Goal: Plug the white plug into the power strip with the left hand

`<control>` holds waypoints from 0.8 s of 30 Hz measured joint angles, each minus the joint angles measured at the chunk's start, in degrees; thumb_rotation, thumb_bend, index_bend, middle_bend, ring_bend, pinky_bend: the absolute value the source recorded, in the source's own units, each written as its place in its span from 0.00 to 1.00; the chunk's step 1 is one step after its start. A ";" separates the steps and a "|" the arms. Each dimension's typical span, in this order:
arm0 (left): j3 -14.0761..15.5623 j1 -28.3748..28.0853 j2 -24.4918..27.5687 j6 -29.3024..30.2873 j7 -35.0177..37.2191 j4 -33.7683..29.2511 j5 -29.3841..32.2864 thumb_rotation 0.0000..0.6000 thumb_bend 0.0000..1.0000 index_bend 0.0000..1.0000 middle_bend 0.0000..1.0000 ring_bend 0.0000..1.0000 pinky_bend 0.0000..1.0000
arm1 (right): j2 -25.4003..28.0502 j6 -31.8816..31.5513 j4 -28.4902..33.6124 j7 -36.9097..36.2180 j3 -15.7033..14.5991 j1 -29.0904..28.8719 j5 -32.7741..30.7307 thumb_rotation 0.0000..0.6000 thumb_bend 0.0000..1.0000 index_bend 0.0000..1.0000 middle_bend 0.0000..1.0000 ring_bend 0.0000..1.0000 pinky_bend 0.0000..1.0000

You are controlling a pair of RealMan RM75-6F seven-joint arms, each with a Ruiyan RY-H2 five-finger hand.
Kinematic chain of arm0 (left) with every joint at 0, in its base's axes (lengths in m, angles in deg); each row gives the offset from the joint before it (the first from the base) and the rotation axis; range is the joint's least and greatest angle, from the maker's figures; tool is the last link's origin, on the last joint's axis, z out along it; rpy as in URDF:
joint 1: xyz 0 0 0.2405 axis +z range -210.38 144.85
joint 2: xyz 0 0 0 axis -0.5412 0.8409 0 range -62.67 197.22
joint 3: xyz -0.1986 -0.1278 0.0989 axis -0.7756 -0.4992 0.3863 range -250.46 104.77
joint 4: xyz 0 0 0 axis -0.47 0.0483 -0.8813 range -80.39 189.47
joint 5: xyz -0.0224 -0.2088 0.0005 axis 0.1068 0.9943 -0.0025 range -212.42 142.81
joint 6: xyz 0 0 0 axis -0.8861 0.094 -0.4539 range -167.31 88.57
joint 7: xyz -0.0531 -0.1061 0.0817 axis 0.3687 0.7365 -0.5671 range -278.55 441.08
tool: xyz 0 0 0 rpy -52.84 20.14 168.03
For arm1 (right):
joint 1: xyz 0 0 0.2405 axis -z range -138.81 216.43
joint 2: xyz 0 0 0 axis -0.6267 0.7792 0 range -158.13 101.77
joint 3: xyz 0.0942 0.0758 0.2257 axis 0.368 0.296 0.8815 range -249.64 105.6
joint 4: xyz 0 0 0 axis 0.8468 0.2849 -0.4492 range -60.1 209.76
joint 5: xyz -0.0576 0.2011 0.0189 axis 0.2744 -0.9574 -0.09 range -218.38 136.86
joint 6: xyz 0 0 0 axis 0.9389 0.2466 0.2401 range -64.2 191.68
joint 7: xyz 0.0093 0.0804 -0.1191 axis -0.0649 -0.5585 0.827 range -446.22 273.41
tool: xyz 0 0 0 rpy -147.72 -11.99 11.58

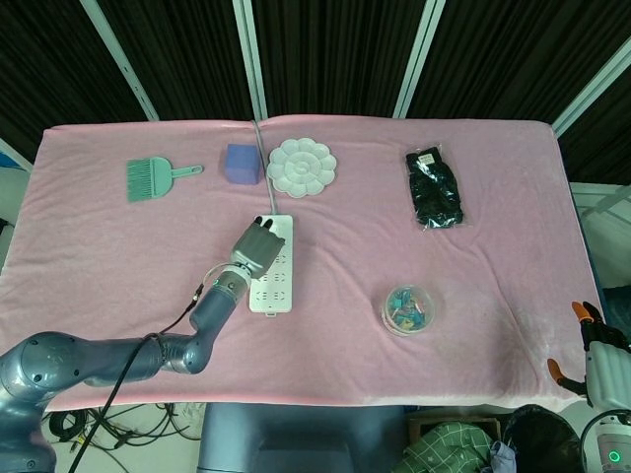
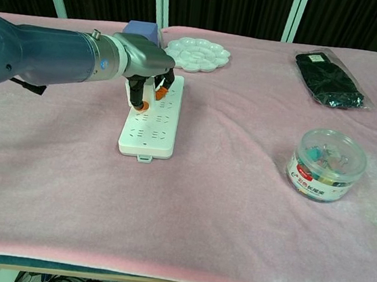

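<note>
The white power strip (image 1: 273,286) (image 2: 151,124) lies lengthwise on the pink cloth, left of centre. My left hand (image 1: 256,245) (image 2: 143,57) is over its far half, with orange fingertips (image 2: 160,94) reaching down onto the strip's face. It pinches the small white plug (image 2: 137,97), which sits low against the strip's left side; whether the pins are in a socket is hidden by the fingers. My right hand (image 1: 595,347) hangs off the table's near right corner, fingers apart, holding nothing.
A grey cable (image 1: 261,158) runs from the strip to the far edge. Behind it are a blue box (image 1: 241,164), a white palette (image 1: 302,166) and a green brush (image 1: 150,178). A black packet (image 1: 438,187) lies far right, a clear tub of clips (image 2: 325,165) near right.
</note>
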 measured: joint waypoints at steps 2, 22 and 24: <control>-0.17 -0.04 0.10 0.46 -0.23 -0.19 0.01 1.00 0.43 0.49 0.46 0.11 0.11 | -0.02 0.03 0.01 0.02 0.00 0.00 -0.09 1.00 0.23 0.00 0.04 0.18 0.14; -3.07 -0.72 7.30 11.81 -5.10 -13.44 2.42 1.00 0.13 0.11 0.00 0.00 0.00 | -0.05 -0.04 0.14 0.30 0.06 0.02 -0.44 1.00 0.23 0.00 0.04 0.18 0.14; -3.17 -0.38 9.29 13.92 -6.05 -16.67 2.79 1.00 0.13 0.11 0.00 0.00 0.00 | -0.06 -0.19 0.10 0.32 0.06 0.03 -0.25 1.00 0.23 0.00 0.04 0.18 0.14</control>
